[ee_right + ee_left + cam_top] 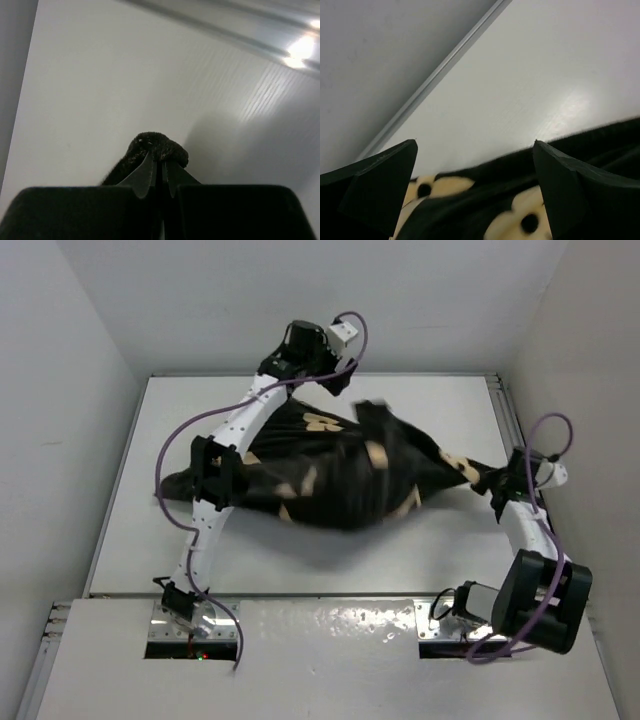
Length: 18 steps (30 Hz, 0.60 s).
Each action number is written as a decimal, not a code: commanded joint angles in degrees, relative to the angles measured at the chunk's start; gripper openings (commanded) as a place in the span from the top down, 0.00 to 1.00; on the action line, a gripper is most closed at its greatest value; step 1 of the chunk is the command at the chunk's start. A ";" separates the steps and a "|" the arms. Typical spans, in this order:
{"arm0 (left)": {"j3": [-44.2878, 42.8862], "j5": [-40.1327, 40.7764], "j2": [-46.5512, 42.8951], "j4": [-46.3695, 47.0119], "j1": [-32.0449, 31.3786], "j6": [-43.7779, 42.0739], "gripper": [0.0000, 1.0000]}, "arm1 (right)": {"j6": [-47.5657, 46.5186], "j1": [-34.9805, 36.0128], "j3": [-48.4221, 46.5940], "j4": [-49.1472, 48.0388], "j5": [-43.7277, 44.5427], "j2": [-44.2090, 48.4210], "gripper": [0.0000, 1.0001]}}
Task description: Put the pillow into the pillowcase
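Note:
The black pillowcase [340, 475] with tan flower prints lies bulging and bunched across the middle of the table. No white pillow shows in any view. My left gripper [335, 382] is at the far edge of the bundle. In the left wrist view it [475, 145] is wide open, with the printed pillowcase fabric [485, 200] lying low between its jaws and not pinched. My right gripper [490, 480] is at the bundle's right end, which is drawn out into a point. In the right wrist view it [159, 157] is shut on a bunched black corner of the pillowcase [152, 142].
The white table [180, 420] is boxed in by white walls at the back and on both sides. A metal rail [505, 410] runs along its right edge. The purple cable [180, 440] of the left arm loops over the left side.

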State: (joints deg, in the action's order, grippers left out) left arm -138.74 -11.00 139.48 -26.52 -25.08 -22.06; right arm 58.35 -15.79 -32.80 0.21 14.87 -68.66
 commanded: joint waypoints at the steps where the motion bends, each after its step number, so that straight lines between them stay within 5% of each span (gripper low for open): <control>1: -11.19 -15.77 -11.83 -11.34 2.58 -1.91 0.00 | -5.85 -8.80 -2.52 -7.49 -6.41 -2.33 1.00; 6: -13.85 -20.46 -20.99 -20.03 4.43 -5.88 0.00 | -11.50 -12.86 -15.25 -16.19 -22.84 -12.88 0.98; 7: -12.80 -17.41 -23.35 -21.80 4.51 -7.89 0.00 | -9.85 -13.12 -17.37 -16.38 -27.57 -14.55 0.91; 8: -11.05 -14.77 -24.42 -23.30 4.43 -8.86 0.00 | -2.87 -13.47 -15.04 -30.04 -29.62 -16.31 0.85; 10: -0.35 -5.02 -28.01 -25.94 5.65 -10.98 0.00 | 0.52 -13.83 -12.22 -38.58 -33.84 -17.90 0.68; 11: 10.83 -2.64 -29.51 -24.90 7.75 -11.42 0.00 | 1.24 -13.83 -12.20 -38.62 -36.21 -18.00 0.39; 13: 23.19 4.48 -33.74 -21.57 10.21 -11.78 0.00 | -2.51 -13.57 -15.34 -32.33 -40.51 -18.35 0.02; 16: 40.88 6.79 -36.29 -16.81 14.70 -12.48 0.00 | -18.40 -10.67 -21.25 -1.19 -39.15 -18.70 0.01; 18: 48.36 5.13 -35.77 -16.55 15.32 -13.35 0.00 | -18.98 -10.31 -18.03 3.55 -34.66 -16.52 0.01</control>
State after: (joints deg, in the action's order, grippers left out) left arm -100.33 -9.78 96.97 -40.16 -11.77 -33.15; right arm 47.33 -27.31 -51.40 -11.42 -20.08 -87.44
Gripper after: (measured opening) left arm 0.996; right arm 0.986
